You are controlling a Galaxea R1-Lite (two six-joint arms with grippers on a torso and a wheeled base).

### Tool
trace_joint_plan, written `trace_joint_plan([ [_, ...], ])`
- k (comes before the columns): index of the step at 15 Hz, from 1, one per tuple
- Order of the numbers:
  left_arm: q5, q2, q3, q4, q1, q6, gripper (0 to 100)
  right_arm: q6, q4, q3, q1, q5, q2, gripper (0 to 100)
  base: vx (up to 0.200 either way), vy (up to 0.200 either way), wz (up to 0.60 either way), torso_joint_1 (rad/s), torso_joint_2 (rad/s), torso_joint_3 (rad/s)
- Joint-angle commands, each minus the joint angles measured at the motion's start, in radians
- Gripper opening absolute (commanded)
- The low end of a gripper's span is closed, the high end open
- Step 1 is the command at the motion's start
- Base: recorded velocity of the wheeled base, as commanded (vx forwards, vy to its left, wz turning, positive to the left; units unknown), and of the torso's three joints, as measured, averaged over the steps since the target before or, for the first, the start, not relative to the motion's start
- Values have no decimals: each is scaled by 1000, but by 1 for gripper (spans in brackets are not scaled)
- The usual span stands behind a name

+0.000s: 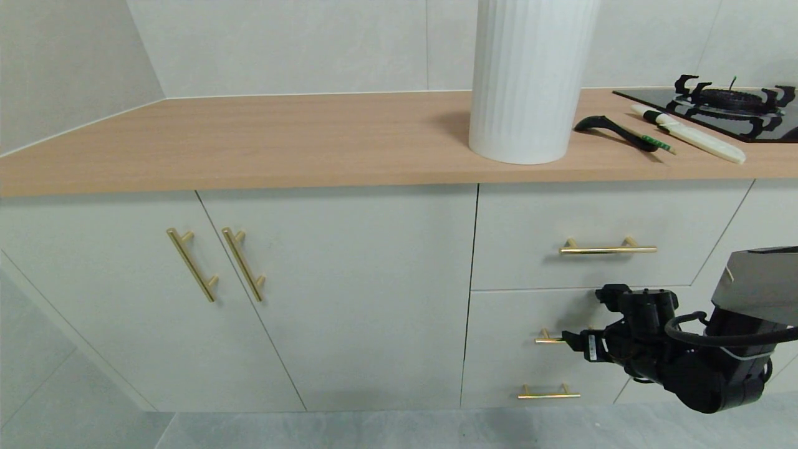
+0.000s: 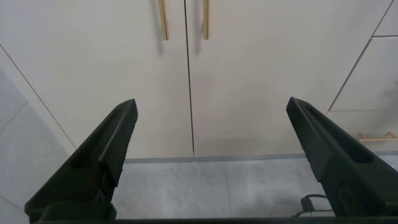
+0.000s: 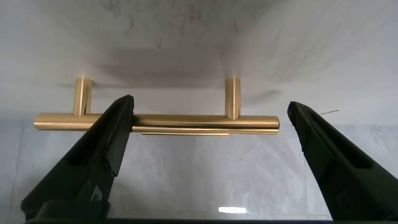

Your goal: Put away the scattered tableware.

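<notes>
Your right gripper (image 1: pixel 572 341) sits low in front of the stack of three pale drawers under the right part of the wooden countertop (image 1: pixel 280 140), fingers spread wide and holding nothing. In the right wrist view that gripper (image 3: pixel 210 107) frames the round brass bar handle (image 3: pixel 155 121) of a drawer. The bar runs crosswise between the two dark fingers (image 3: pixel 106 152), a stretch near one end hidden behind a finger, and you cannot tell whether metal and finger touch. From the head view this is the middle drawer's handle (image 1: pixel 547 340), with its right part covered by the gripper. Your left gripper (image 2: pixel 211 104) is likewise spread and empty, facing the seam between the two pale cabinet doors (image 2: pixel 261 81) just above the grey floor. The tableware lies up on the countertop towards its right end: a black curved ladle (image 1: pixel 614 131) near the front edge, just right of a tall white ribbed cylinder (image 1: pixel 530 81). A long cream-bladed knife with a dark green band (image 1: pixel 692 134) lies between the ladle and the black glass hob (image 1: pixel 729 109) at the back right corner.
</notes>
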Motion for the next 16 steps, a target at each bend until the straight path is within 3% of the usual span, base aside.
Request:
trace_joint_plan([
  [1, 0, 1, 0, -1, 0, 0, 100, -5, 4, 4, 0, 0, -5, 100, 0, 0, 0, 0, 0, 0],
  [11, 1, 1, 0, -1, 0, 0, 100, -64, 25, 44, 1, 6, -26, 100, 0, 0, 0, 0, 0, 0],
  [16, 0, 1, 0, -1, 0, 0, 100, -102, 396, 49, 10, 84, -299, 100, 0, 0, 0, 0, 0, 0],
])
